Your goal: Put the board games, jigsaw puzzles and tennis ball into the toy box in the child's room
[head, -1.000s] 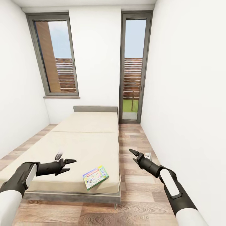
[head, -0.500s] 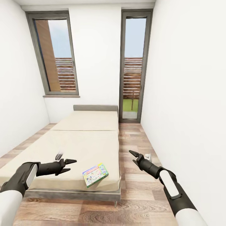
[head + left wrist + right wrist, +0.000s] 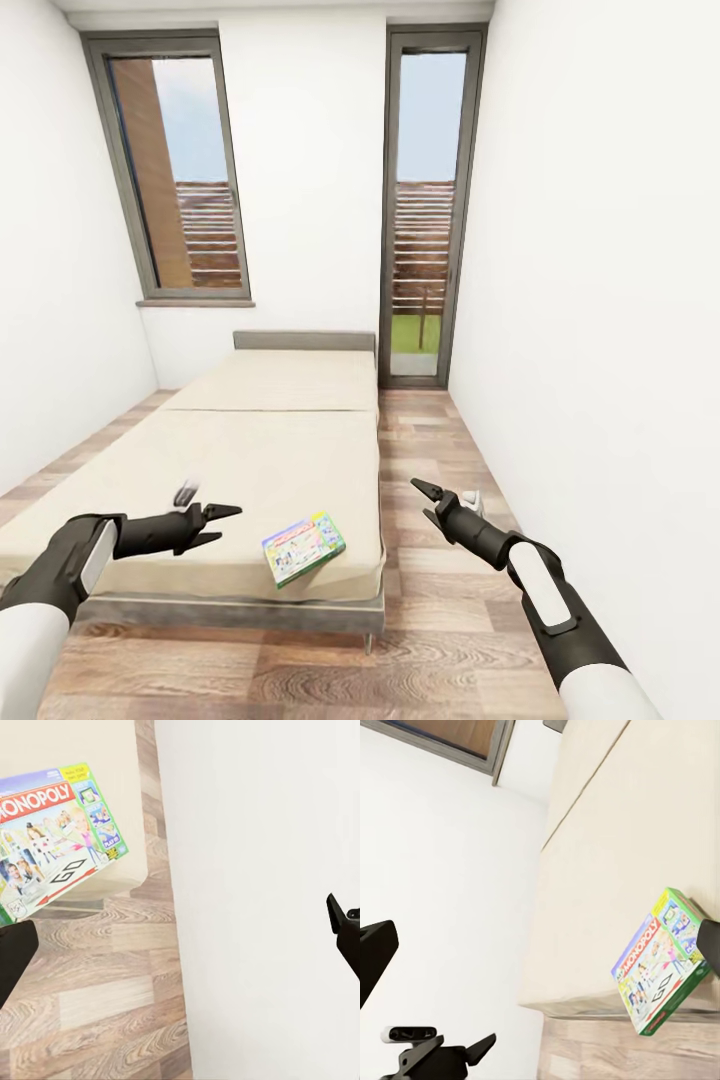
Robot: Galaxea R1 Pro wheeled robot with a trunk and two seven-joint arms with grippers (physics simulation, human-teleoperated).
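Board game (image 3: 303, 549) flat on bed (image 3: 270, 450) corner.

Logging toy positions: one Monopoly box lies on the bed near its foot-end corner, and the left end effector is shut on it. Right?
Not quite. The Monopoly box does lie on the bed near its foot-end corner, but the left end effector is open and apart from it, holding nothing, as the head view shows.

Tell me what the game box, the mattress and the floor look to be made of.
Board game: likely printed cardboard with a slightly glossy, colourful cover and sharp, flat edges. Mattress: plain cream, matte, fabric-like, with a soft rounded corner; being a render, the weave cannot be seen. Floor: wood planks, with visible grain and seams and a low sheen.
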